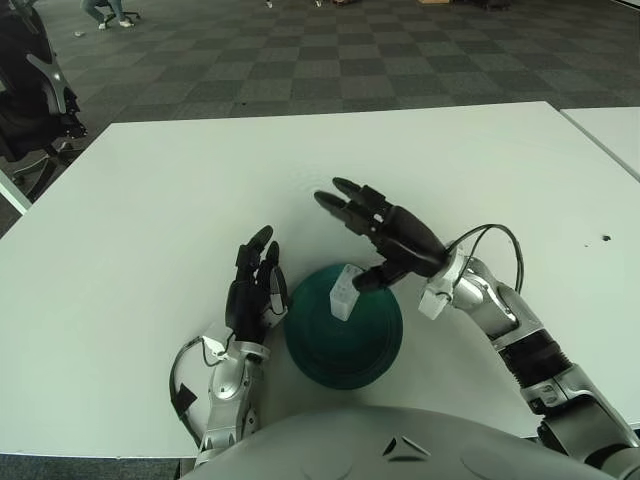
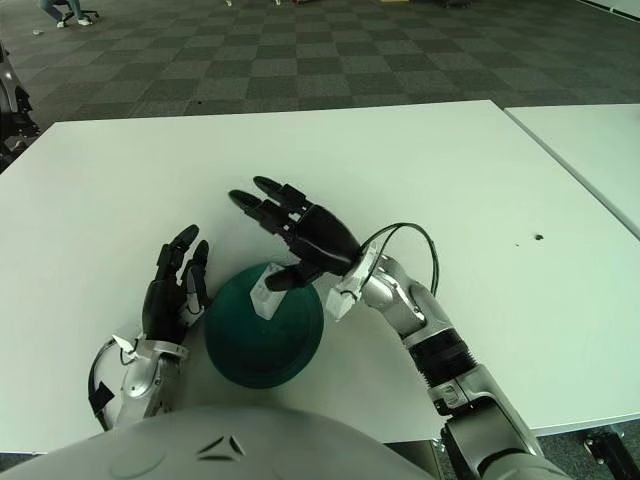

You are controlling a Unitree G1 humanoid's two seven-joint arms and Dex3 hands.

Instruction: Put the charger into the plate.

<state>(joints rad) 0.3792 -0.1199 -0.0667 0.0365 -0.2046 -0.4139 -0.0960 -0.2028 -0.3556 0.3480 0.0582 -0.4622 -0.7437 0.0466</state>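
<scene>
On the dark green plate (image 1: pixel 345 345), toward its twelve o'clock rim, the small white charger (image 1: pixel 344 291) lies flat, likely light, rigid and best pinched across its flat sides, while the right hand (image 1: pixel 395 237) hovers just beyond with fingers spread, left hand (image 1: pixel 254 290) open-fingered at nine o'clock on the desk (image 1: pixel 180 190)

Both hands, the left hand (image 1: pixel 256 288) and right hand (image 1: pixel 392 237), are glossy black with segmented fingers; silver-grey forearms follow behind, black cables looping beside each wrist.
</scene>
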